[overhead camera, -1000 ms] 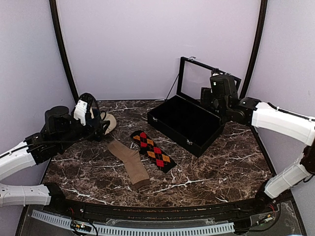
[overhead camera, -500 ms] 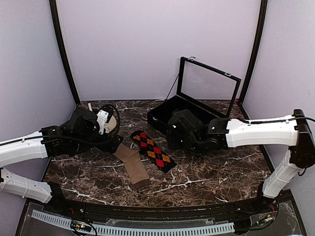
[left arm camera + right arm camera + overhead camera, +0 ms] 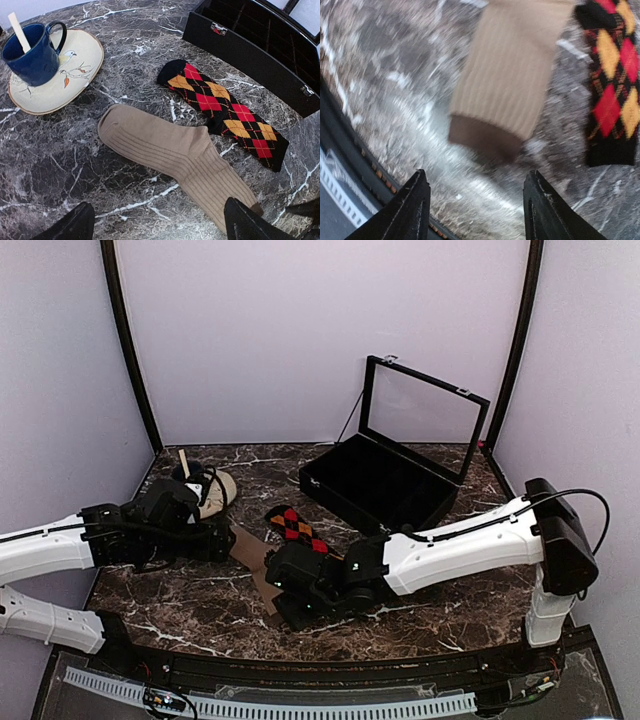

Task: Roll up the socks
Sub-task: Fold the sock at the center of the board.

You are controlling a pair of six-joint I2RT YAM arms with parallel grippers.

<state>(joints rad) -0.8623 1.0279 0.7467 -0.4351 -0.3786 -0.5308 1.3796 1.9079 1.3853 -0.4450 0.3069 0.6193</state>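
Two socks lie flat side by side on the marble table. The tan ribbed sock (image 3: 175, 155) runs diagonally, its dark brown cuff (image 3: 482, 140) toward the table's front edge. The black argyle sock (image 3: 222, 107) lies just to its right, touching it at the heel. My left gripper (image 3: 160, 226) hovers open over the tan sock's (image 3: 250, 548) left end, holding nothing. My right gripper (image 3: 477, 200) is open just in front of the cuff, with bare marble between its fingers. In the top view the right gripper (image 3: 295, 600) hides the near halves of both socks; their far parts show.
A blue mug (image 3: 32, 52) with a stick in it stands on a cream plate (image 3: 75, 70) at the back left. A black case (image 3: 385, 490) with its glass lid raised sits at the back right. The table's front rim (image 3: 350, 155) runs close behind the right fingers.
The right arm swung from the case at the back right across to the front middle, down over the socks, its jaws narrowing a little. The left arm dropped lower toward the tan sock.
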